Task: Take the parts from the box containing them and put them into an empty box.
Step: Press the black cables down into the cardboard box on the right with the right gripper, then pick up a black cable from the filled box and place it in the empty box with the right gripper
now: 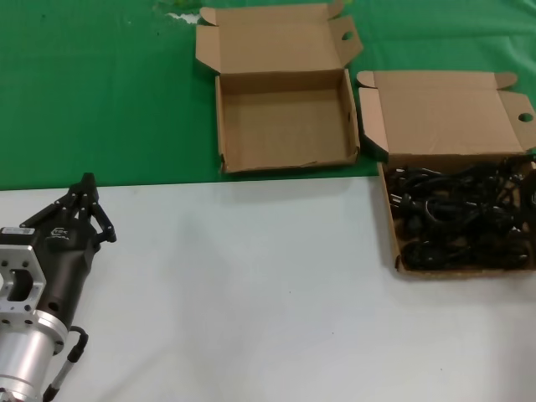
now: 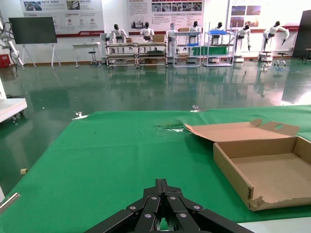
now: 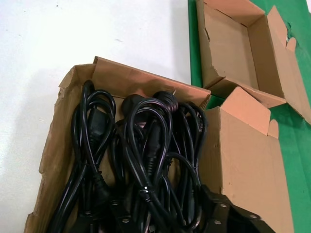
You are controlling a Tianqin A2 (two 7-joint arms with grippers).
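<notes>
In the lower left of the head view, nearest the camera, the left hand [image 1: 86, 181] is held well above the white part of the table [image 1: 251, 293], its black fingers drawn together to a point and holding nothing. It aims toward the seam where the white surface meets the green cloth [image 1: 100, 92]. In the left wrist view the same closed fingertips [image 2: 162, 185] meet at the bottom centre of the frame, with the green cloth stretching away beyond them.

At the right edge of the head view, in the middle of the frame, sits the box containing the parts [image 1: 392, 234], resting on the white surface with its broad lid [image 1: 444, 113] standing back onto the green. The black power cords [image 1: 461, 218] fill it in a tangled heap, looped and overlapping, plugs showing here and there. The right wrist view looks down into this box from close above: the cords [image 3: 141, 160] take up the lower centre, and a black part of the right hand [image 3: 228, 216] shows at the bottom edge, over the cords; whether its fingers are open or closed I cannot tell.

Farther back, upper centre of the head view, the empty box [image 1: 285, 126] lies on the green cloth, just beside the full one, its winged lid [image 1: 272, 38] open behind it.
</notes>
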